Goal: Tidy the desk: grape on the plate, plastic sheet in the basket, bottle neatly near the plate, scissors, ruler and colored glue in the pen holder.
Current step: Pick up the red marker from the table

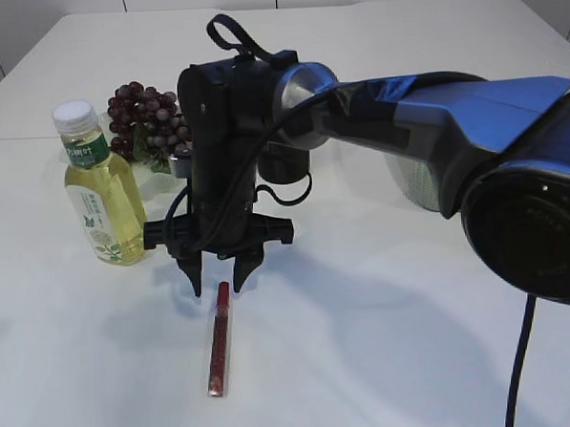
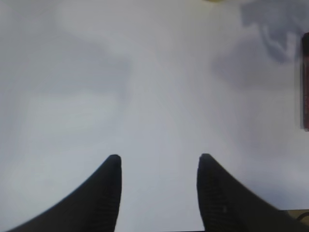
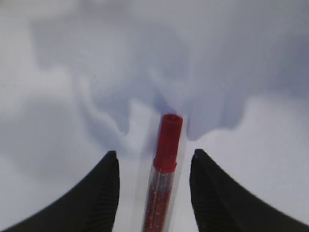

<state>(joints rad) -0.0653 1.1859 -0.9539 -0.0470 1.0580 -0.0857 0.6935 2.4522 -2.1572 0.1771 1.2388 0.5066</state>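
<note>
**Glue tube lies between parted jaws on the white table**

Glue is the item nearest any gripper, but the scene starts with the white table (image 1: pixel 387 342), which carries everything in sight. Over it reaches the right arm (image 1: pixel 433 120), blue and black, crossing from the right edge of the exterior view toward the middle and bending down to its gripper.

Well to the left of the right gripper (image 1: pixel 219 274) stands a bottle (image 1: pixel 100 185), upright, white-capped, filled with pale yellow liquid. Behind the gripper, farther from the camera, sits a bunch of dark grapes (image 1: pixel 144 114), partly hidden by the wrist.

The right gripper points down at the table with its jaws released and spread apart, holding nothing. The red glitter glue tube (image 1: pixel 218 339) lies flat below them, its red-capped end directly beneath the gap and its length running toward the camera. In the right wrist view the glue tube (image 3: pixel 164 179) sits between the two fingers (image 3: pixel 96 198), untouched by either, slightly nearer the right-hand one.

The left gripper (image 2: pixel 159 193) shows only in its own wrist view: jaws parted, empty, bare table between them. The glue tube (image 2: pixel 305 82) appears at the far right edge of that view, well away from those jaws.
</note>
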